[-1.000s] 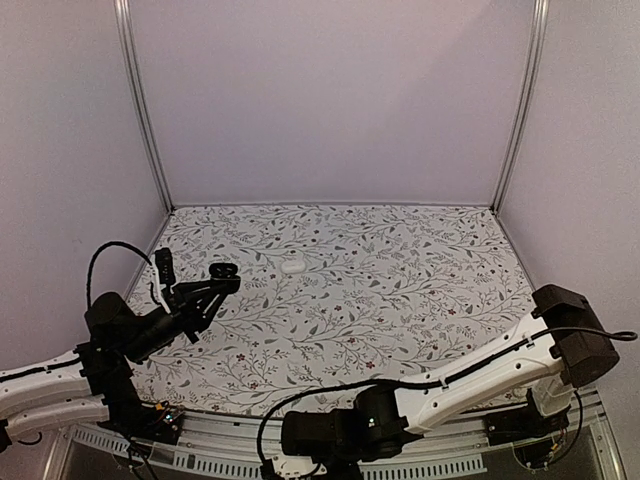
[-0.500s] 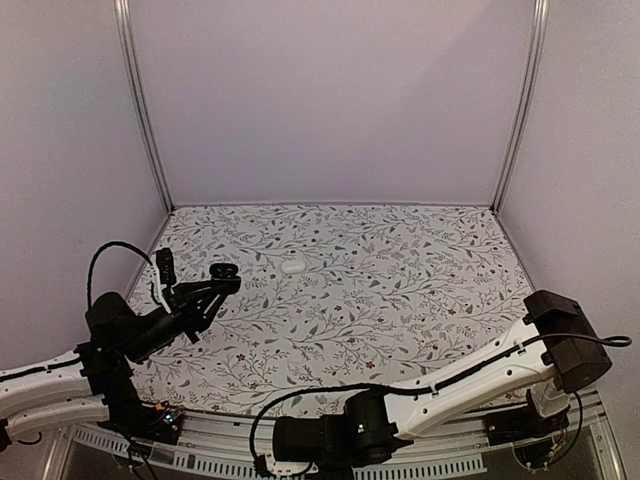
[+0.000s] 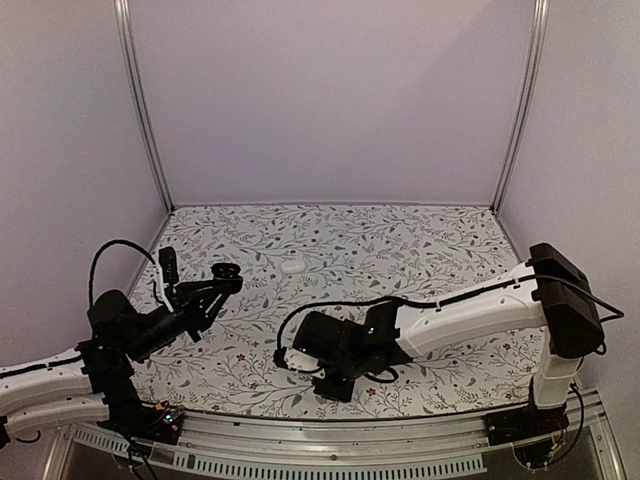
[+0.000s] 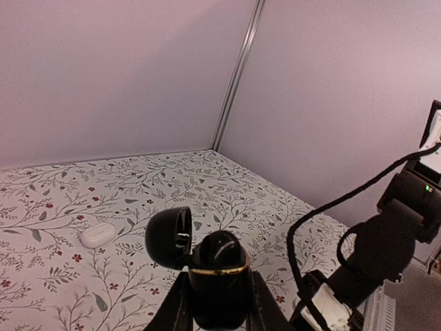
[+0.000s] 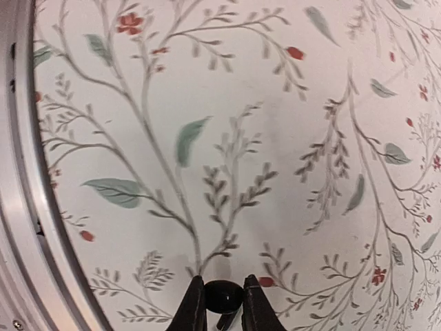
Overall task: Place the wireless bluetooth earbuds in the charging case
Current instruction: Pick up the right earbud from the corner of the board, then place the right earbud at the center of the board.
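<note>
My left gripper is shut on the black charging case and holds it upright above the table's left side. In the left wrist view the case sits between the fingers of that gripper, its lid flipped open to the left. One dark earbud sits in the gold-rimmed opening. My right gripper hovers low over the front middle of the table. In the right wrist view the right gripper is shut on the other small black earbud, just above the cloth.
A small white pebble-shaped case lies on the floral cloth at the back left, also in the left wrist view. The metal front rail runs close to my right gripper. The right arm's black cable loops beside the black case.
My right arm has moved inward from over the front rail to over the front middle of the table, with the earbud in its fingers. The left arm has barely moved.
</note>
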Controlling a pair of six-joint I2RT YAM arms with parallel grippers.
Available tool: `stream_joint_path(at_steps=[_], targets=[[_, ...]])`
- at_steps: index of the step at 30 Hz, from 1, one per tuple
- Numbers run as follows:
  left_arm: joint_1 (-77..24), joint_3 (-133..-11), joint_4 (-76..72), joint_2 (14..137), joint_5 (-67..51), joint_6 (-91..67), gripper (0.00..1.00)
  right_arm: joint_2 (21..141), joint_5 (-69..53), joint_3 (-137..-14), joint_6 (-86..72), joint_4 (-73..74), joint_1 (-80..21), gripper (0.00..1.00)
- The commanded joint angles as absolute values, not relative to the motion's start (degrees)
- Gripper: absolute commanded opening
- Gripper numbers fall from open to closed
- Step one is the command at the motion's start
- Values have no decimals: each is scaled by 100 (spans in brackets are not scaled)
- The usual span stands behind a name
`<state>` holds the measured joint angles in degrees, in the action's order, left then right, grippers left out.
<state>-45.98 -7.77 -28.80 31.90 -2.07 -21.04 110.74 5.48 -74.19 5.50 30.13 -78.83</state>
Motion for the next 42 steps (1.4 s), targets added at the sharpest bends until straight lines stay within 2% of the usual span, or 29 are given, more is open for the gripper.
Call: stream_joint_path(at_steps=[1, 9, 19, 27, 30, 42], targets=[[-4513, -970, -3002, 3182, -148, -1998, 0, 10749, 588, -7242, 189, 2959, -7098, 12], [-4512, -987, -2905, 3095, -138, -1956, 0, 10984, 319, -7514, 124, 3965, -6377, 13], [-4507, -912, -2959, 3041, -175, -1936, 0, 11045, 119, -7415, -216, 4849, -6265, 14], [-4484, -849, -2928, 2904, -173, -1912, 0, 11259, -126, -7689, -154, 5297, -6231, 30], [-4476, -806, -2910, 2795, -153, -1916, 0, 11396, -176, -7834, -111, 5455, -6231, 32], [-4447, -700, -2766, 2544, -126, -1866, 0, 11881, -56, -8271, -62, 5838, -6231, 28]])
